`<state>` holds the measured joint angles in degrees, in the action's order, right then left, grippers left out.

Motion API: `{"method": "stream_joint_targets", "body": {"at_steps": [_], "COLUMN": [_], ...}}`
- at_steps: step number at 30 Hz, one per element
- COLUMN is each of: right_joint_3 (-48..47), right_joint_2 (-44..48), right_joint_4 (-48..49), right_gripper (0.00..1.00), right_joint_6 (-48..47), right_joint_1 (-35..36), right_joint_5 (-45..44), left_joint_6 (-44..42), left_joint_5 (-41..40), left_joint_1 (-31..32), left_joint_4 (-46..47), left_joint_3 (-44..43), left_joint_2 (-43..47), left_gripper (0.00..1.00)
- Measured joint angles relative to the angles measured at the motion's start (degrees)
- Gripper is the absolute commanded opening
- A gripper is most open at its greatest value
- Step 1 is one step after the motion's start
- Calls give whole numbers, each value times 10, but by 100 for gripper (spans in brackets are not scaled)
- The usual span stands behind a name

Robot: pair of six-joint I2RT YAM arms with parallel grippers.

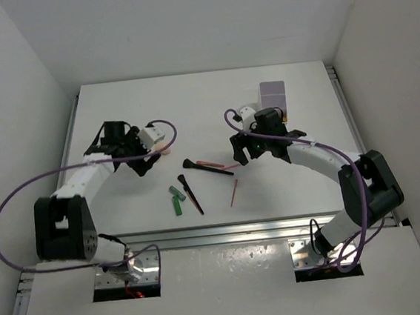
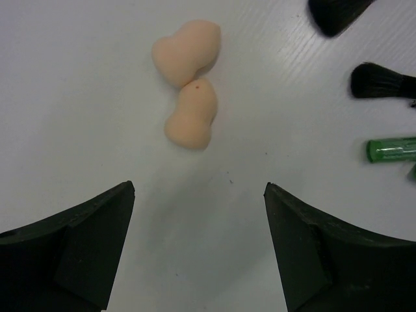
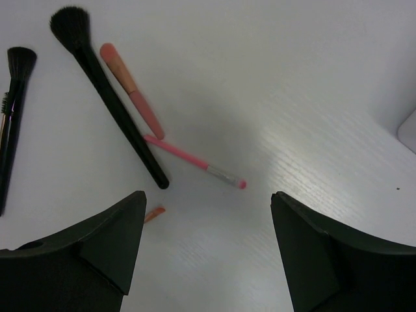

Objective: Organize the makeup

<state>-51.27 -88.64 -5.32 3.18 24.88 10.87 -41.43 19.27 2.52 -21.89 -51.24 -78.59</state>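
Two peach egg-shaped sponges (image 2: 188, 49) (image 2: 192, 117) lie touching on the white table, just ahead of my left gripper (image 2: 198, 188), which is open and empty above the table. In the top view the left gripper (image 1: 152, 155) is next to the sponges (image 1: 166, 149). My right gripper (image 3: 208, 195) is open and empty over a thin pink pencil (image 3: 195, 161), a long black-handled brush (image 3: 110, 104) and a peach-pink brush (image 3: 133, 91). A second black brush (image 3: 16, 110) lies at the left. A green tube (image 2: 393, 149) lies right of the sponges. A gold-orange item is partly hidden behind my right gripper.
A translucent box (image 1: 272, 94) stands at the back right, behind the right gripper (image 1: 241, 157); its corner shows in the right wrist view (image 3: 409, 133). Another pink pencil (image 1: 233, 192) and the green tube (image 1: 175, 199) lie near the table's front. White walls enclose the table.
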Motion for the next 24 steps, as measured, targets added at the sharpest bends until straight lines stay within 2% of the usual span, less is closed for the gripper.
{"method": "stream_joint_targets", "body": {"at_steps": [4,6,13,18,24], "right_joint_3": [21,37,80,93,93], "right_joint_2": [25,42,69,69,69], "right_joint_4": [-6,-6,-6,-7,-5], "right_gripper": [78,78,78,78,78], "right_joint_6": [-2,-2,-2,-1,-1], "right_joint_1": [0,0,0,0,0], "right_joint_5": [-1,-1,-4,-5,-8], "left_joint_6": [1,1,-6,0,20], "left_joint_5": [-29,-37,-44,-45,-47], "left_joint_1": [10,9,14,21,24], "left_joint_4": [-42,-49,-52,-30,10], "left_joint_3": [-94,-114,-119,-118,-100], "left_joint_2": [-141,-180,-204,-229,-237], "left_gripper": [84,84,86,75,71]}}
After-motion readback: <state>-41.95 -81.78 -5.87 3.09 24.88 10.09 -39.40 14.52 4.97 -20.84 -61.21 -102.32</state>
